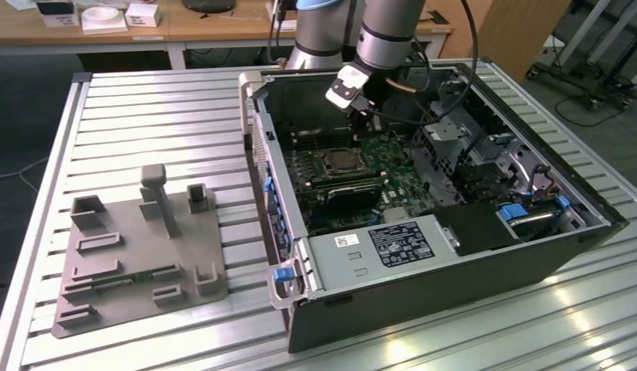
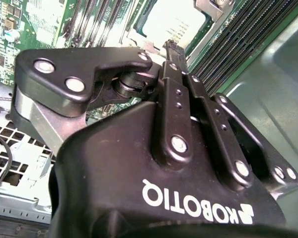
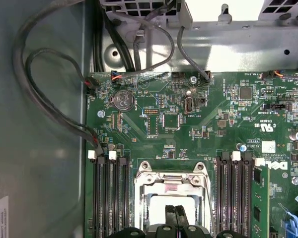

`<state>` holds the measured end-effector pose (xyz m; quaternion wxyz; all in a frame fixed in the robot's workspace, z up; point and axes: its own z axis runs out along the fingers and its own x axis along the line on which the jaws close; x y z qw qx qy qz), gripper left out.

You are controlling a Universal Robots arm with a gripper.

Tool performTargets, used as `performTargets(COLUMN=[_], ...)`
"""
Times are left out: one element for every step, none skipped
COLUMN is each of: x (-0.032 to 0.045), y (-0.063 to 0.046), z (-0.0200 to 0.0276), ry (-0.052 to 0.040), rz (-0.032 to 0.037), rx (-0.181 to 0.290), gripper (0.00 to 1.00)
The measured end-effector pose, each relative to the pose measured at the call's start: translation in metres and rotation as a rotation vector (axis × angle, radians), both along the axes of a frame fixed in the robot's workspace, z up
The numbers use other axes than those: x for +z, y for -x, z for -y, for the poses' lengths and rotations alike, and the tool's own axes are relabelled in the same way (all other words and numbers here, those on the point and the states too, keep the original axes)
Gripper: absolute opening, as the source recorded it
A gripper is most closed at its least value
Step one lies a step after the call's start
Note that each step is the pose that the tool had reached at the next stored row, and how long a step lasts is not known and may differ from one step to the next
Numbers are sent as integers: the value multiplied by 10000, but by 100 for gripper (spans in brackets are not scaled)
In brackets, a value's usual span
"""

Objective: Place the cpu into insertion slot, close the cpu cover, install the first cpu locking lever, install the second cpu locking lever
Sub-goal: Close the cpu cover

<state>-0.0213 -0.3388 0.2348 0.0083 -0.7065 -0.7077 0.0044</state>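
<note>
My gripper point(image 1: 367, 124) hangs inside the open computer case, just above the green motherboard point(image 3: 154, 124) and slightly behind the insertion slot point(image 1: 339, 160). In both wrist views the two black fingers are pressed together with nothing between them, and their tips point(image 3: 175, 212) point(image 2: 170, 45) hover over the socket. The cpu point(image 3: 156, 210) point(image 2: 176, 22) lies in the slot with its silvery top showing. The cpu cover point(image 3: 171, 186), a thin metal frame, lies flat around it. I cannot tell how the locking levers stand.
Black memory slots point(image 3: 111, 198) point(image 3: 233, 193) flank the socket. Dark cables point(image 3: 49, 109) run along the case wall. A power supply point(image 1: 386, 246) fills the case's near end. A grey fixture plate point(image 1: 143, 247) sits on the slatted table at the exterior view's left.
</note>
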Motion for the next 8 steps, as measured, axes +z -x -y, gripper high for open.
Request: performTargets(x=[-2, -5, -9, -14, -19, -24, -28, -33], y=[16, 32, 49, 64, 80, 95, 112, 133], z=[0, 0, 1, 1, 1, 0, 1, 1], ry=[4, 8, 14, 19, 25, 30, 36, 39], rz=[32, 60, 89, 117, 148, 178, 202, 219], rx=[3, 6, 9, 11, 13, 16, 18, 19], gripper=[10, 10, 10, 10, 10, 10, 10, 10])
